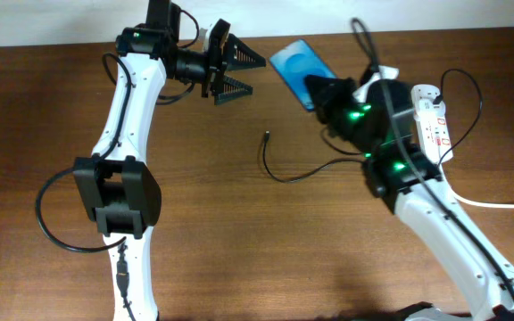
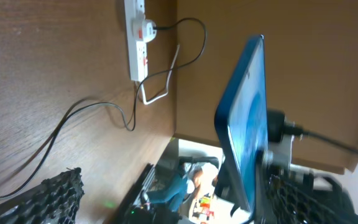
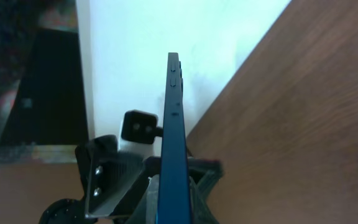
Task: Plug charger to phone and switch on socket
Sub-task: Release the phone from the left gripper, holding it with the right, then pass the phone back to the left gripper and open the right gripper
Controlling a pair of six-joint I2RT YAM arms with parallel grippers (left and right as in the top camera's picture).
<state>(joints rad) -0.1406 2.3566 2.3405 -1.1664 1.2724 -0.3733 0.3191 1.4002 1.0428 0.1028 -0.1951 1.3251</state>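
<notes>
No legible text, brand, number or sign found. The phone (image 1: 294,64) screen shows plain blue; the red marks on the socket (image 1: 435,125), right of the phone, are too small to read.

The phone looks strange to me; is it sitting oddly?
Yes. The phone is not lying flat: the right fingers clamp it tilted up on edge. The charger tip lies loose on the table, apart from the phone, unplugged.
</notes>
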